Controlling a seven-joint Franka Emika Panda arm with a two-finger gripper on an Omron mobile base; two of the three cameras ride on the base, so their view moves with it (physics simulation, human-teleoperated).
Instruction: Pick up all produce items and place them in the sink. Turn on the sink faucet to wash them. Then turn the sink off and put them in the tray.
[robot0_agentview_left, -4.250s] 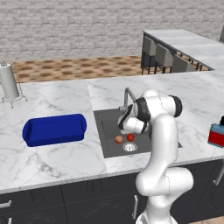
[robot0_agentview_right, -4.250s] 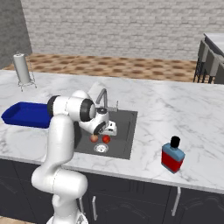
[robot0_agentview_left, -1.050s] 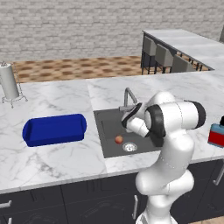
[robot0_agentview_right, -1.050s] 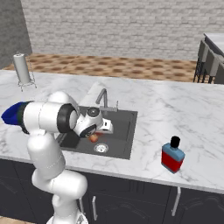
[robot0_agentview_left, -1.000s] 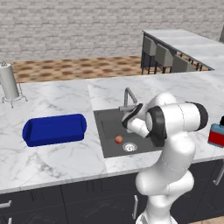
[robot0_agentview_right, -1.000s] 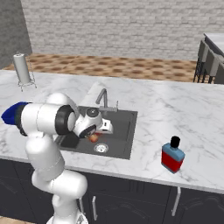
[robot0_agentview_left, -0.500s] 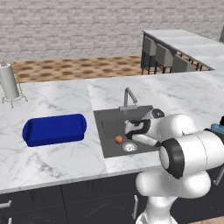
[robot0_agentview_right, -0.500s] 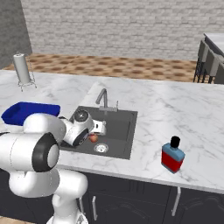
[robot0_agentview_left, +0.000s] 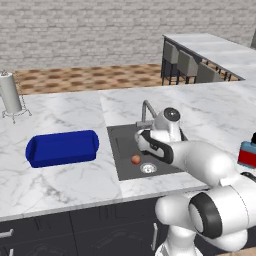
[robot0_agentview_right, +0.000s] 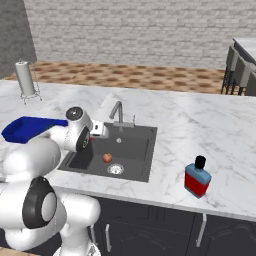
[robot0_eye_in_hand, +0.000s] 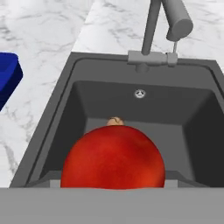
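1. Left base view: the white arm is seen folded low over the counter, its forearm reaching across the front edge to the sink (robot0_agentview_left: 125, 150), with the hand held above the basin's back part, near the faucet (robot0_agentview_left: 146, 111).
2. In the right base view the hand is shown at the basin's left side, and the gripper (robot0_agentview_right: 100, 130) is directed toward the faucet (robot0_agentview_right: 118, 112).
3. A red tomato (robot0_eye_in_hand: 113, 158) is seen large and very close in the hand view, directly in front of the camera and above the sink floor.
4. The jaws are closed on the tomato and holding it.
5. An orange-red apple (robot0_agentview_left: 135, 159) is seen lying on the sink floor, just beside the round drain (robot0_agentview_left: 148, 168).
6. The blue tray (robot0_agentview_left: 62, 148) is placed on the marble counter (robot0_agentview_left: 55, 185), left of the sink and apart from it.
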